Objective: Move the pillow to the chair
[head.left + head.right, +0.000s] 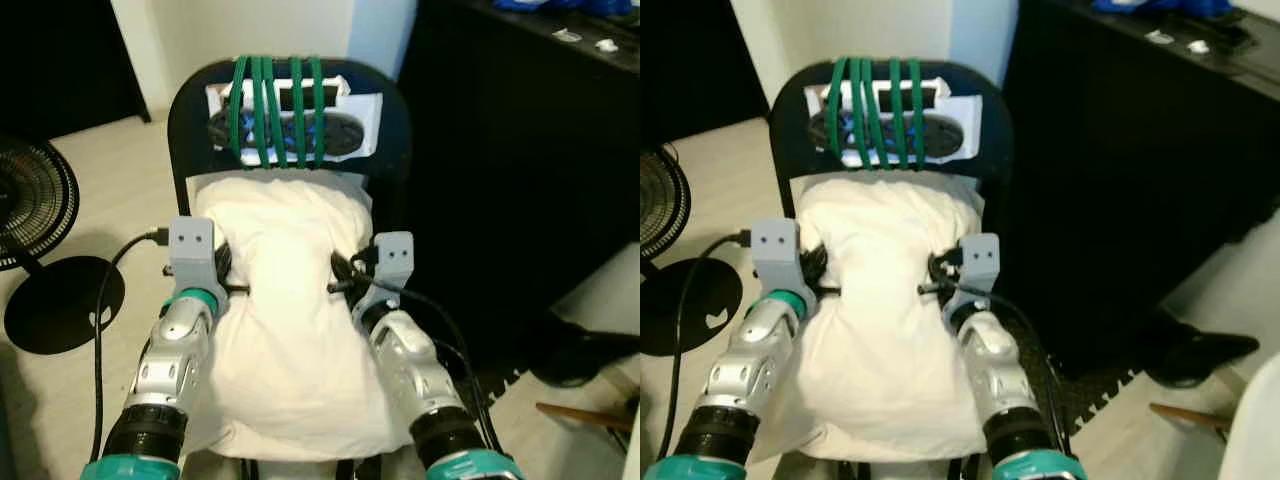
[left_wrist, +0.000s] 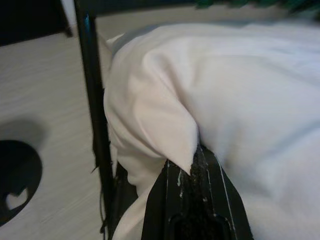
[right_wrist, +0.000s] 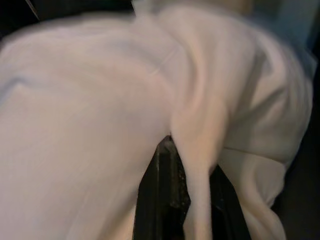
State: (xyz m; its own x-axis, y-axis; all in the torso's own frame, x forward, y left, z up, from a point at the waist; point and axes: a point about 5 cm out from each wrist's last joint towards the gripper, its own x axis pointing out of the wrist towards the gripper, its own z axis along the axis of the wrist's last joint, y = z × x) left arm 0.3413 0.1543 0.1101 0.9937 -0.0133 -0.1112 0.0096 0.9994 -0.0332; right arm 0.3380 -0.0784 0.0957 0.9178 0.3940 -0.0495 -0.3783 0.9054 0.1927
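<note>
The left end effector [image 1: 232, 282] is clenched on a fold at the left flank of the white pillow [image 1: 285, 320]; the right end effector [image 1: 343, 278] is clenched on the right flank. The pillow lies on the seat of the black chair [image 1: 188, 120], its top against the backrest. It appears light, soft and compressible; gripping bunched side fabric suits it. The left wrist view shows the chair's frame tube [image 2: 95, 115] beside the pillow; the right wrist view, blurred, shows the pinched fold.

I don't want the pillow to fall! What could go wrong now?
The pillow lies on the chair, but its near end hangs past the seat, so it might slide off once released. Both the left end effector and right end effector pinch folds of its cover, so pulling back too early could drag it off.
</note>
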